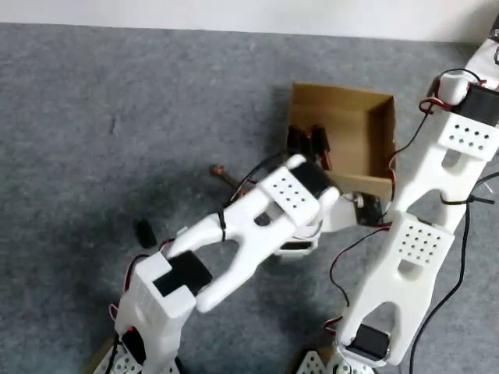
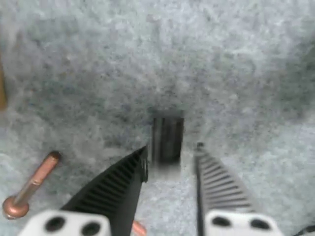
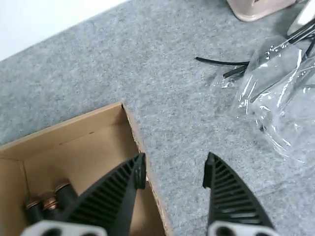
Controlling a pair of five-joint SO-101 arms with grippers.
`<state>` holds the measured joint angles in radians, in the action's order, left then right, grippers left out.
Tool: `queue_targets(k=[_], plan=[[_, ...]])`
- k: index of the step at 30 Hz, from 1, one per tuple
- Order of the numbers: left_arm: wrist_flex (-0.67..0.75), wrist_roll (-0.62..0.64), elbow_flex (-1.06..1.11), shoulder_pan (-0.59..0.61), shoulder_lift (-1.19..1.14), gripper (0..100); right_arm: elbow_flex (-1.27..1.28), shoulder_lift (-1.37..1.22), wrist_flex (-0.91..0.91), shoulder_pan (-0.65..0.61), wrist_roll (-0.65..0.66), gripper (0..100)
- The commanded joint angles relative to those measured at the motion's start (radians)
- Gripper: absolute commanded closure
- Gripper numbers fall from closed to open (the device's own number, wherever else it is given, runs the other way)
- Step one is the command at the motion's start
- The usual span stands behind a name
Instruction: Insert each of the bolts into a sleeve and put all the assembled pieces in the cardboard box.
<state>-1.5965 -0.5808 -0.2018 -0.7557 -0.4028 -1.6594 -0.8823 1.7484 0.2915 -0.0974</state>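
One black sleeve [image 2: 167, 132] stands on the bench btwn the tips of my left pincer [image 2: 171, 149], partly open; copper bolt [image 2: 30, 186] lies beside. Right pincer [image 3: 175, 158] also partly open, over cardboard box [image 3: 133, 123] rim.

Table cover [image 1: 93, 117]: grey fuzzy felt. Bolt [image 2: 33, 183]: coppery metal. Sleeve [image 2: 168, 140]: matt black. Cardboard box [image 1: 355, 128]: plain matt brown.

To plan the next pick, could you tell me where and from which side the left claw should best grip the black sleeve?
Across its middle, on its two long sides. The sleeve sits in line between the fingers of the open left claw, so probably come straight ahead from where the claw is.
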Motion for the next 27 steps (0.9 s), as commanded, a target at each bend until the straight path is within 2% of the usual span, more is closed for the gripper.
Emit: queue_targets(k=[1, 5, 8, 12, 15, 19, 23, 27], plan=[[0.012, -0.003, -0.013, -0.013, 0.077, 83, -0.097, 0.013, 0.015, 0.012, 0.011, 82.1], [0.006, 0.021, -0.094, 0.050, 0.088, 84, -0.097, 0.013, 0.015, 0.004, 0.009, 82.1], [-0.044, 0.087, -0.225, 0.157, 0.136, 84, -0.097, 0.013, 0.015, 0.004, 0.012, 82.1], [-0.141, 0.160, -0.440, 0.351, 0.228, 84, -0.097, 0.013, 0.013, 0.002, 0.014, 82.1], [-0.158, 0.216, -0.495, 0.512, 0.312, 84, -0.097, 0.013, 0.013, -0.021, 0.018, 82.1], [-0.157, 0.290, -0.493, 0.730, 0.410, 84, -0.096, 0.018, 0.016, -0.099, 0.157, 82.1], [-0.155, 0.486, -0.496, 0.969, 0.449, 83, -0.064, 0.018, 0.016, -0.193, 0.278, 82.1], [-0.121, 0.741, -0.481, 1.155, 0.423, 83, -0.015, 0.022, 0.018, -0.268, 0.282, 82.1]])
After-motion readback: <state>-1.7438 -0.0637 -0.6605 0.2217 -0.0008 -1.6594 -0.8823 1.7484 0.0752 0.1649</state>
